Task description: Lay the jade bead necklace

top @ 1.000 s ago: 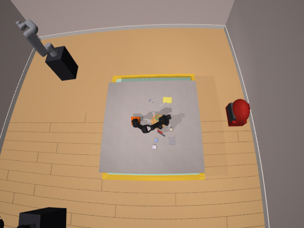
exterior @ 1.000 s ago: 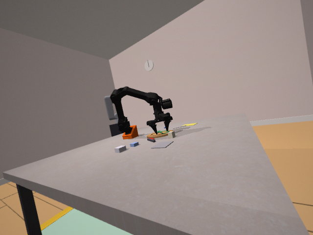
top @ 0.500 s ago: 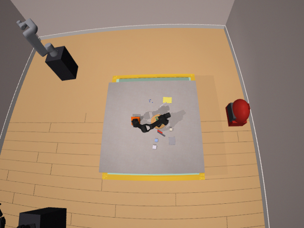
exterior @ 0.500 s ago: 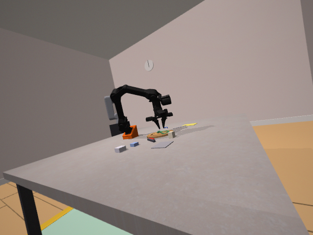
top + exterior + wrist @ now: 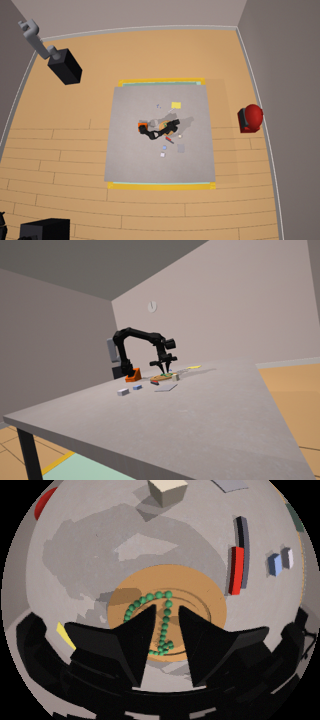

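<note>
Necklace (image 5: pixel 165 125) (image 5: pixel 167 374) (image 5: pixel 143 600): a single string of round, jade-green beads, evenly coloured, lying on the round wooden board (image 5: pixel 163 127) (image 5: pixel 156 377) (image 5: pixel 217 597). In the wrist view one stretch curves along the left part of the groove (image 5: pixel 209 615), turns sharply at its upper end, then runs nearly straight down across the middle of the board. The lower end bunches into a small cluster, with a few beads trailing left towards the finger. The right side of the groove shows bare, so the necklace is not laid round the full ring. Whether the left-hand beads sit down in the groove or ride on its edge is hard to say from this angle.

Gripper (image 5: pixel 165 372) (image 5: pixel 167 608): points down low over the board, jaws partly closed, a modest gap left. The straight run of beads passes through that gap in the wrist view, with space on both sides; nothing is gripped. In the top view the arm (image 5: pixel 164 131) (image 5: pixel 140 334) covers part of the board and hides the fingertips.

Surroundings: beige block (image 5: pixel 180 136) (image 5: pixel 175 377) (image 5: pixel 167 493) near the board; red-and-black bar (image 5: pixel 168 139) (image 5: pixel 154 382) (image 5: pixel 236 570) also near it.
</note>
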Controlling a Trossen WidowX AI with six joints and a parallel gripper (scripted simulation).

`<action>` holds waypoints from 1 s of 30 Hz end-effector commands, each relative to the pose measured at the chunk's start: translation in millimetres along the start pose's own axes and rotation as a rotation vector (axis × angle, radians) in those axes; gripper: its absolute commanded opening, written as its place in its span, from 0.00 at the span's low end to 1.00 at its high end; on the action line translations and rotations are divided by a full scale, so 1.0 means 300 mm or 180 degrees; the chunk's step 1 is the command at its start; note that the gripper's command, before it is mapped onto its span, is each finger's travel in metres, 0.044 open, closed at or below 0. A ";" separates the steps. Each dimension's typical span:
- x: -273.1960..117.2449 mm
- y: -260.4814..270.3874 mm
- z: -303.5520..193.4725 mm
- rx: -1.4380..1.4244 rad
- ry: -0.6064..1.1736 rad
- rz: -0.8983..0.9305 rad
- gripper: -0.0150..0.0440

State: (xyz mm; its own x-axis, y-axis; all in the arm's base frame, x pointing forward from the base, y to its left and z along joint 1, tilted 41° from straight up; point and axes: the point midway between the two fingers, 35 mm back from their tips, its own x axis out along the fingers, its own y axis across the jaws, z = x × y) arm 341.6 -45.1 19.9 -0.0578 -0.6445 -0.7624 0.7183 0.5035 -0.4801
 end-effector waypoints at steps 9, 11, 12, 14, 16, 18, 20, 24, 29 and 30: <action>0.066 -0.008 -0.010 -0.0039 0.0001 -0.0030 0.46; 0.070 -0.008 -0.010 -0.0039 0.0001 -0.0030 0.46; 0.070 -0.008 -0.010 -0.0039 0.0001 -0.0030 0.46; 0.063 -0.006 -0.004 -0.0007 0.0008 -0.0016 0.41; 0.063 -0.006 -0.004 -0.0007 0.0008 -0.0016 0.32; 0.063 -0.006 -0.004 -0.0007 0.0008 -0.0016 0.25; 0.063 -0.006 -0.004 -0.0007 0.0008 -0.0016 0.25; 0.063 -0.006 -0.004 -0.0007 0.0008 -0.0016 0.25; 0.063 -0.006 -0.004 -0.0007 0.0008 -0.0016 0.25; 0.063 -0.006 -0.004 -0.0007 0.0008 -0.0016 0.25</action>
State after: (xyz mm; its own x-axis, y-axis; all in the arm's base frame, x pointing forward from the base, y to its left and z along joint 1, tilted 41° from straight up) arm 338.3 -57.6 5.5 -0.0634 -0.6458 -0.7609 0.7164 0.5013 -0.4852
